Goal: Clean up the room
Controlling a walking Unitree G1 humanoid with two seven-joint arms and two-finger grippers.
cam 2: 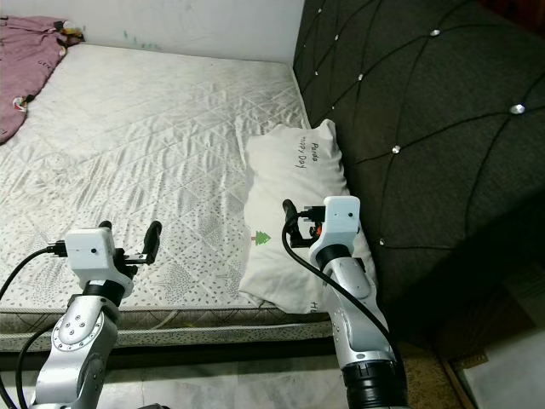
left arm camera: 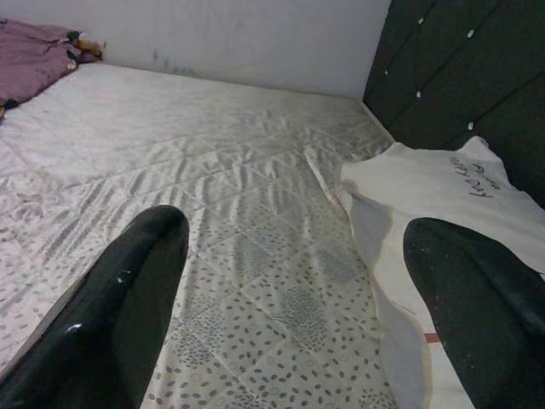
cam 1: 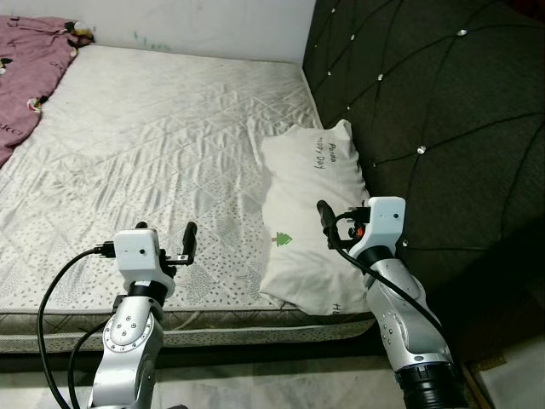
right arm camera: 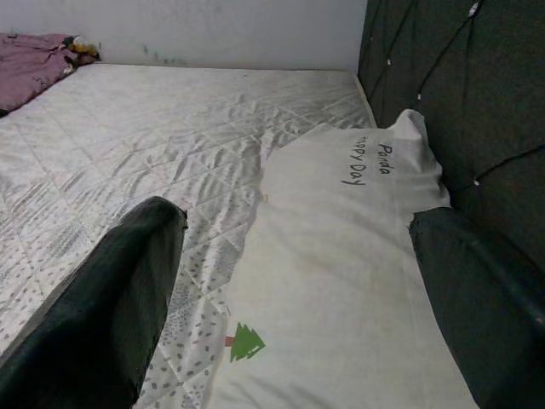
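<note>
A white pillow (cam 1: 312, 217) is seen lying on the right side of the bed (cam 1: 145, 162), against the dark tufted headboard (cam 1: 434, 128), its near end hanging slightly past the mattress edge. Small dark lettering and a green tree print are carried on it; the words are hard to read. The right hand (cam 1: 341, 223) is held over the pillow's near part, fingers spread, gripping nothing. The left hand (cam 1: 166, 243) is held over the near mattress edge, likewise spread and empty. A purple cloth (cam 1: 25, 68) is cut off at the far left corner.
</note>
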